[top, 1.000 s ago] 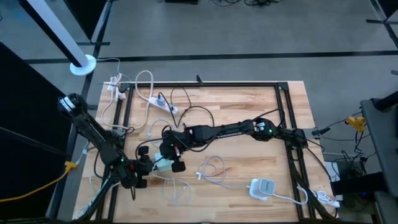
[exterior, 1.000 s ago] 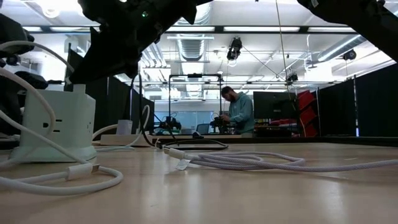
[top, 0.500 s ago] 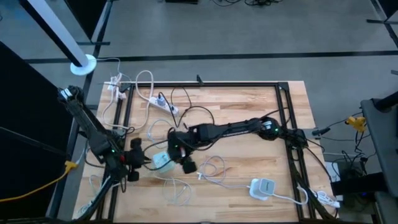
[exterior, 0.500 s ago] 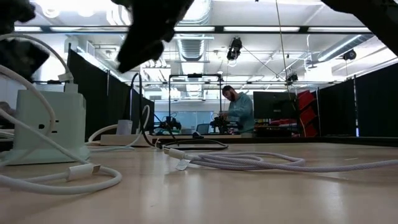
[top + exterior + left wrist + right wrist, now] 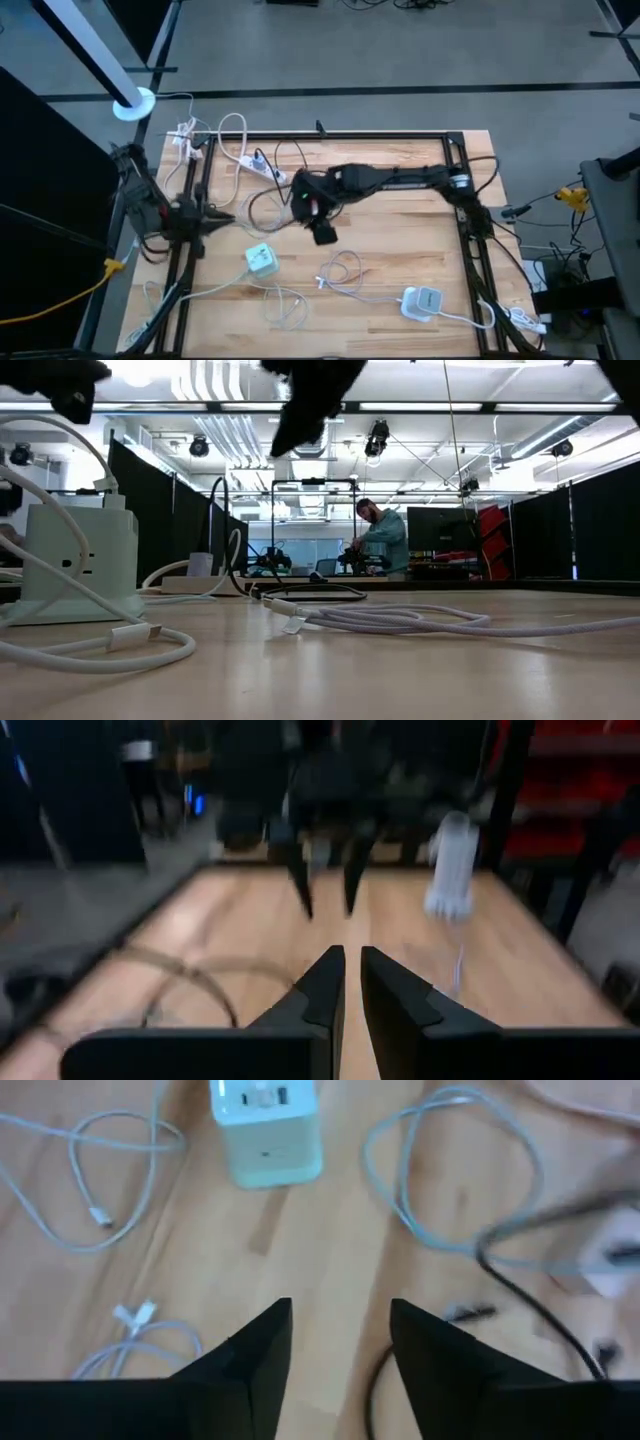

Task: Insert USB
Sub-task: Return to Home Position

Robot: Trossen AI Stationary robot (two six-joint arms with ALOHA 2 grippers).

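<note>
- The left hand (image 5: pixel 351 956) hangs over the left rail of the counter (image 5: pixel 400 240), middle-left in the overhead picture. Its fingers are nearly together with only a sliver between them, and they hold nothing. To me that looks like an arm parked out of the way.
- The right hand (image 5: pixel 340 1312) hovers near the centre of the overhead picture, above the bare wood. Its fingers are partly open and empty, and it looks down on the work rather than reaching for it.
- The outlet cube (image 5: pixel 261 260) sits alone on the counter, lower left of centre and well apart from both hands. From counter height, a white plug (image 5: pixel 108 500) stands on its top with a cable arcing away. I'd judge the plugging-in done.
- Around the cube there are loose cable loops (image 5: pixel 345 268) just to its right and a thinner tangle (image 5: pixel 285 305) below it. A flat charger (image 5: pixel 423 300) lies toward the lower right, and a power strip (image 5: pixel 265 166) lies in the upper left.
- A dark cord (image 5: pixel 540 1310) runs across the wood beneath the right hand, and a low sweep there could snag it.
- A person (image 5: pixel 385 540) stands far back in the room, nowhere near the counter.
</note>
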